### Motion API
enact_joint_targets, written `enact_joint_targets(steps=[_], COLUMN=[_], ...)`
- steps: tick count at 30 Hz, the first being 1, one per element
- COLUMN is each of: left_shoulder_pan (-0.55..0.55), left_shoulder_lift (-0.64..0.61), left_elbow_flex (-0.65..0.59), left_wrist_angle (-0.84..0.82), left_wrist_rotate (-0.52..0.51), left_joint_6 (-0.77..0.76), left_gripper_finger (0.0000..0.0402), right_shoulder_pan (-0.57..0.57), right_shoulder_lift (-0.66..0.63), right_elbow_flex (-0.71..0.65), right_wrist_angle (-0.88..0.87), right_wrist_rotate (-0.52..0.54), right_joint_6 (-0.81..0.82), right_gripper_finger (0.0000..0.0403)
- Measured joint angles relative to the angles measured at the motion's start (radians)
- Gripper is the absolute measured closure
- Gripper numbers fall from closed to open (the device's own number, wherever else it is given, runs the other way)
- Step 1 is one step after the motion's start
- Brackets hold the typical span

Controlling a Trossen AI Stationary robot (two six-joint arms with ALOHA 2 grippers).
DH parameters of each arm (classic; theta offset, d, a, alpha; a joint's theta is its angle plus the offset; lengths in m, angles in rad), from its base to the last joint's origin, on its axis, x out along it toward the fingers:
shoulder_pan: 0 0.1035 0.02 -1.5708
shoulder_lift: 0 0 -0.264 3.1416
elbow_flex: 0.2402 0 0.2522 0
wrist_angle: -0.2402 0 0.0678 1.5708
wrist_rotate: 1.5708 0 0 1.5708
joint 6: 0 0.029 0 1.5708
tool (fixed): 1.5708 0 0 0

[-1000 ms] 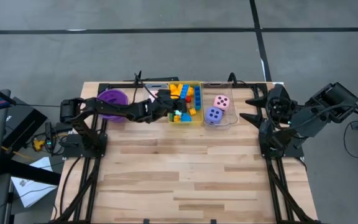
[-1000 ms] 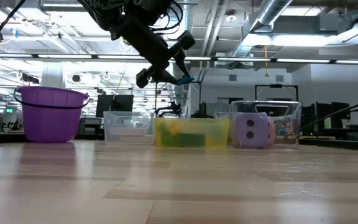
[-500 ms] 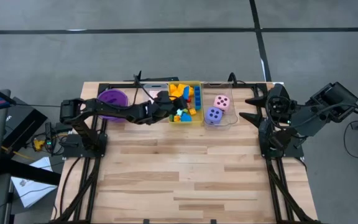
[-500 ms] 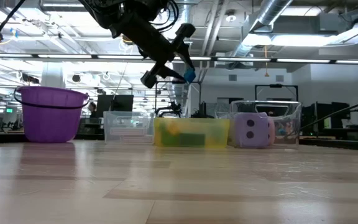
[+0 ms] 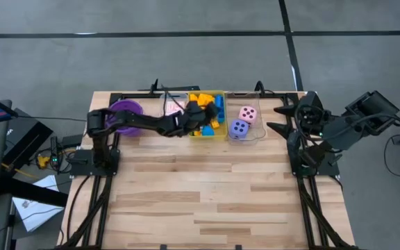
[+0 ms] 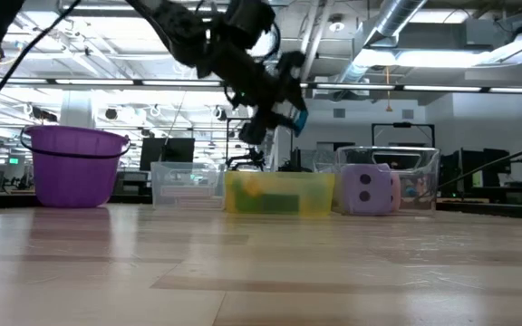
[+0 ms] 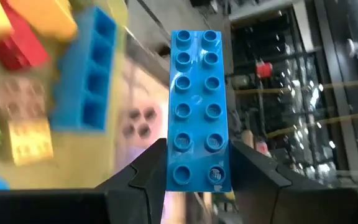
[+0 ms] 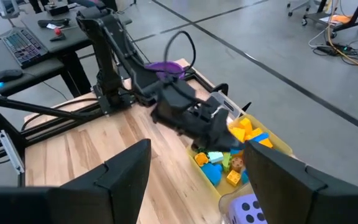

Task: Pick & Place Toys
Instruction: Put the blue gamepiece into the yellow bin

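Blue brick (image 7: pixel 197 109), one, is clamped in my left tool (image 7: pixel 194 177) above the yellow bin (image 5: pixel 210 134); two dice (pink (image 5: pixel 248 113), purple (image 5: pixel 239 128)) sit alongside. Right tool (image 8: pixel 191 180) gapes, parked.

Held block: a long blue block (image 7: pixel 196 109) with two rows of studs, standing lengthwise between the left hand (image 7: pixel 194 168) fingers.
Left hand: its two dark fingers (image 7: pixel 148 177) clamp the block's lower end from both sides.
Behind it: a blue brick (image 7: pixel 92 78), orange block (image 7: pixel 45 15), red block (image 7: pixel 20 46) and yellow block (image 7: pixel 30 143), blurred.
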Motion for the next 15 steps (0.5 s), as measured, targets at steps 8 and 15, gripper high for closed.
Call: enact_joint_targets(steps=[8,15], left_shoulder_pan=[0.085,0.1], left_shoulder_lift=[0.082,0.111], left_elbow_flex=[0.024,0.025], left_wrist_angle=[-0.006,-0.007], left_wrist_rotate=[0.077,0.129], left_joint_6=[-0.004,-0.002], left_gripper_finger=[0.0263,0.0263], right_shoulder_pan=[-0.007,-0.006], right_shoulder_lift=[0.0,0.0], right_elbow_flex=[0.0,0.0], right_wrist_angle=[-0.003,-0.014], right_wrist_rotate=[-0.001,0.0], right_joint_6=[-0.005,-0.008], right_gripper_finger=[0.0152,0.0152])
